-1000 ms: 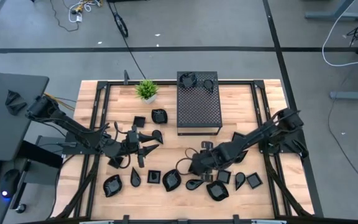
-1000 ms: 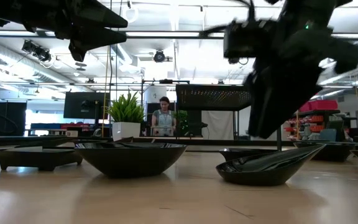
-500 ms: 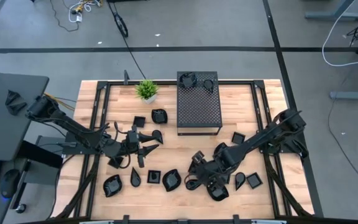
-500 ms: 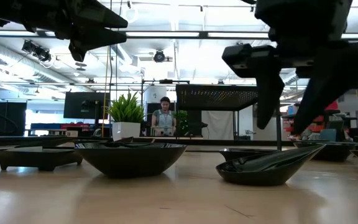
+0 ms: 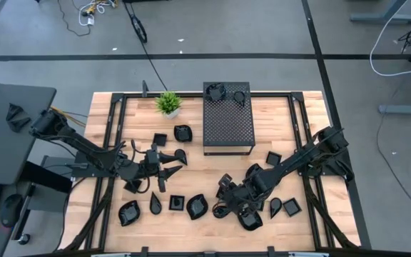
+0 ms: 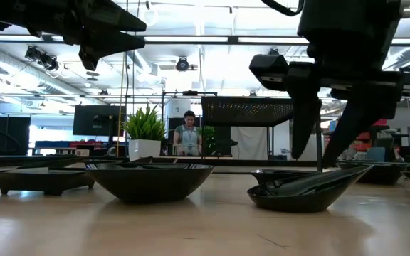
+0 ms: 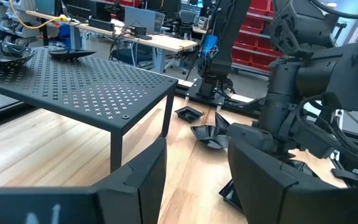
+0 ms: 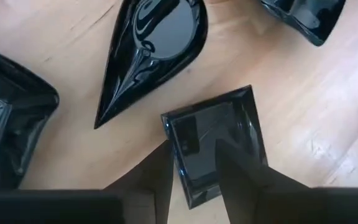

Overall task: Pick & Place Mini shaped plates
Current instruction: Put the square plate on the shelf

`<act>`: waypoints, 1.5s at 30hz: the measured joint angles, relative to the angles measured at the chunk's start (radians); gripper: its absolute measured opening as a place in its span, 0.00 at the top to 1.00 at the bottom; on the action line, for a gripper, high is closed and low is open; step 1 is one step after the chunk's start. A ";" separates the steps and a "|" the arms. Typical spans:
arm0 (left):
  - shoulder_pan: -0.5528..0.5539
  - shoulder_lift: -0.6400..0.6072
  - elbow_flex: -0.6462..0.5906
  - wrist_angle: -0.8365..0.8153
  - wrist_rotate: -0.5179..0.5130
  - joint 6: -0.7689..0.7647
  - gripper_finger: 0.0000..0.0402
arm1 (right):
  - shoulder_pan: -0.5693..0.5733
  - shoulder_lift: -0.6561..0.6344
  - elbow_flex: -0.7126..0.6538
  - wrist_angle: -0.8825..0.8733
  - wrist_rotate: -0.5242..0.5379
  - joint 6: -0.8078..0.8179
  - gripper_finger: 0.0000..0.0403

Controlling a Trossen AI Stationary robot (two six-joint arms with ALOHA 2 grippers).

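Lowered since the earlier frame, the right pincer [image 8: 194,168] straddles 1 rim of a square plate [image 8: 219,134], fingers narrowing, likely grasping next.

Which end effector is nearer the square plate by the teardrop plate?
Right. The right end effector hangs directly over the square plate, fingers straddling its rim. The left end effector hovers far off across the table.

Bright even overhead light, ceiling fixtures [image 6: 183,64] glaring in low view, arms backlit — near silhouette, soft shadows on counter [image 5: 198,175], glossy plates [image 8: 156,43] catching white reflections, foreground blurred
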 joint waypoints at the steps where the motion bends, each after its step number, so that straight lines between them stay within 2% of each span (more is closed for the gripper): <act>1: 0.000 0.000 0.000 0.000 0.000 0.000 0.56 | 0.000 0.000 -0.011 0.007 0.000 -0.009 0.70; 7: 0.000 0.000 0.000 0.000 0.000 0.000 0.56 | 0.009 0.000 -0.067 0.067 0.002 -0.030 0.70; 11: 0.000 0.000 0.000 0.000 0.000 0.000 0.56 | 0.025 0.000 -0.095 0.135 0.053 -0.060 0.70; 14: 0.000 0.000 0.000 0.000 0.000 0.000 0.56 | 0.028 0.000 -0.112 0.158 0.053 -0.084 0.72; 33: 0.000 0.000 0.000 0.000 0.000 0.000 0.56 | 0.035 0.000 -0.120 0.170 0.109 -0.086 0.96; 45: 0.000 0.000 0.000 0.000 0.000 -0.004 0.56 | 0.091 -0.033 -0.121 0.239 0.350 -0.114 0.98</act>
